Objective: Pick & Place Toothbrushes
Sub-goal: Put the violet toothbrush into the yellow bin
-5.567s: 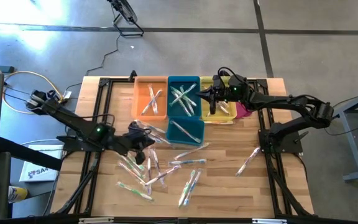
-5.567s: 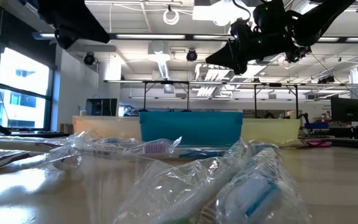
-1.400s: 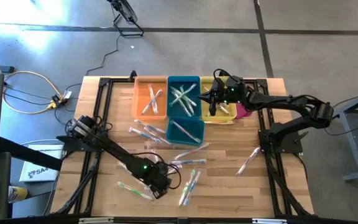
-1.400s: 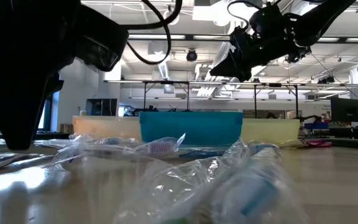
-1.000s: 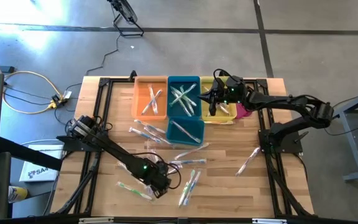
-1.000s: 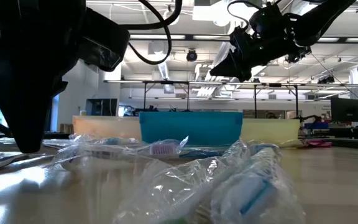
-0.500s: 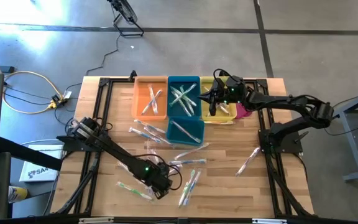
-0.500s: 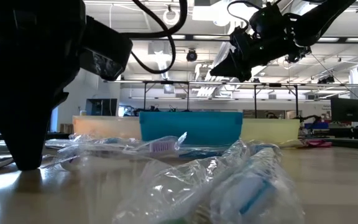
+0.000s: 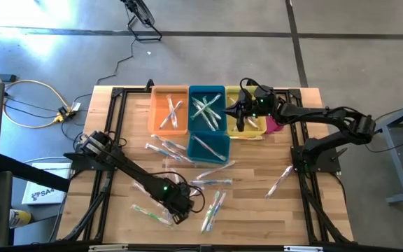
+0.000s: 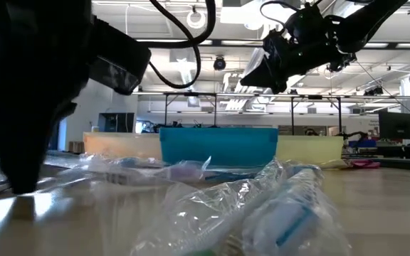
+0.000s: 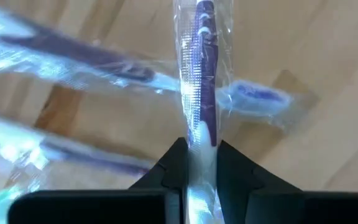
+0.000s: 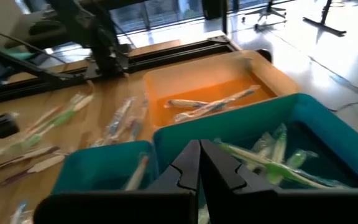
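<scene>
Several toothbrushes in clear wrappers lie loose on the wooden table [image 9: 257, 210], for instance one pair [image 9: 214, 203] and one alone [image 9: 280, 180]. My left gripper [image 9: 182, 210] points down among them and is shut on a purple-handled toothbrush [image 11: 202, 68], which lies across another wrapped toothbrush [image 11: 253, 96]. More toothbrushes lie in the orange bin [image 9: 170, 112] and the two teal bins [image 9: 207, 108] [image 9: 208, 147]. My right gripper [image 9: 239, 117] hovers shut with nothing in it over the bins, and its fingers [image 12: 199, 165] show above the teal bins. My left gripper pinches the purple-handled toothbrush through its wrapper, on the handle [image 11: 199, 140], between its two fingers [image 11: 176, 163]. The fingers come from above, pointing down, and lie across the brush. The rest of the brush runs away from the fingers, over another wrapped brush.
A yellow bin [image 9: 249, 126] stands right of the teal ones, with a pink cloth [image 9: 275, 126] beside it. Black frame rails [image 9: 110, 140] run along the table's left and right sides. Bare wood lies at the near right [image 9: 271, 217].
My left gripper has moved toward the front and come down to the table. In the low view the wrapped toothbrush with the purple bristles has stirred, and its head end shows less plainly than before. My right gripper has kept still above the bins.
</scene>
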Controlling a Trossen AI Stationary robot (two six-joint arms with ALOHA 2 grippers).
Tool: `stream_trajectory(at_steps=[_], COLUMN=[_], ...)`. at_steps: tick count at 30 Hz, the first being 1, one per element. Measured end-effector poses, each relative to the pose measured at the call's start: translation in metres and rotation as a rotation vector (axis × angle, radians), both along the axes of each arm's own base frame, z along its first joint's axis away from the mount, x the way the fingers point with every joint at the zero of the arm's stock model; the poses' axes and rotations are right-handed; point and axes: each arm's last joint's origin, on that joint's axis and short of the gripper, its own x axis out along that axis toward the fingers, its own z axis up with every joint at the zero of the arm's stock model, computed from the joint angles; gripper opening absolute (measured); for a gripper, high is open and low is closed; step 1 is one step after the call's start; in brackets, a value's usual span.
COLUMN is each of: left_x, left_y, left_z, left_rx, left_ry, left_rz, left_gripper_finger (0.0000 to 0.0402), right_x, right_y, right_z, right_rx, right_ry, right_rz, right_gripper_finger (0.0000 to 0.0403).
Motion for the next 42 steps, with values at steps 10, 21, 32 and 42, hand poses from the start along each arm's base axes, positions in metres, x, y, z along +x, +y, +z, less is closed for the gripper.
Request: stream_trajectory(at_steps=[10, 21, 32, 42], left_x=[-0.013, -0.030, -0.061, -0.083], left_y=[0.023, 0.070, 0.148, 0.217], left_z=[0.044, 0.104, 0.168, 0.191], left_rx=[0.026, 0.032, 0.138, 0.381], left_ry=[-0.036, -0.169, -0.417, -0.501], left_rz=[-0.012, -0.040, -0.115, -0.133], left_gripper_finger=[0.0047, 0.0047, 0.0047, 0.0047], right_x=[0.000, 0.000, -0.001, -0.003], right_y=[0.001, 0.001, -0.002, -0.004], right_z=[0.000, 0.000, 0.000, -0.001], right_rx=[0.008, 0.008, -0.020, -0.019], right_ry=[-0.008, -0.008, -0.004, 0.007], right_rz=[0.031, 0.033, 0.030, 0.022], right_gripper_finger=[0.0004, 0.0004, 0.0004, 0.0004])
